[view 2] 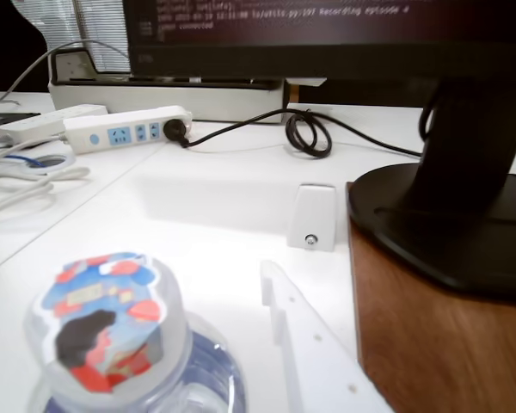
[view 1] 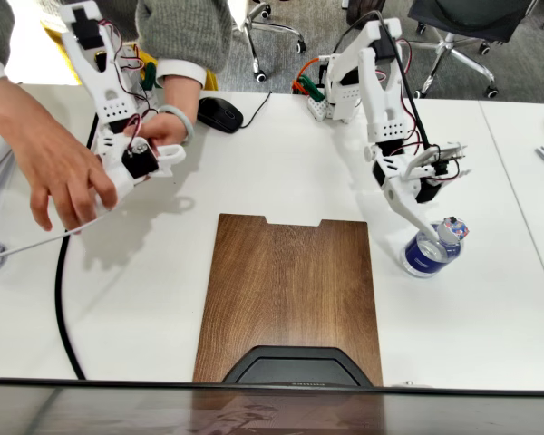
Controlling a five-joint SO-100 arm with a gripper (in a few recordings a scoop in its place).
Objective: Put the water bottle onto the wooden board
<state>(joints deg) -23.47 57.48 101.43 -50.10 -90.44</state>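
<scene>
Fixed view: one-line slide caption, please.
White gripper lowered at the water bottle on the table, right of the wooden board.

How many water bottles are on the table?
1. The water bottle stands on the white table, right of the wooden board in the fixed view, under the gripper. Others may lie outside the pictures.

Bright white table (view 1: pixel 281 172), grey carpet floor (view 1: pixel 317 36), wheeled office chairs (view 1: pixel 453 27) behind.
</scene>
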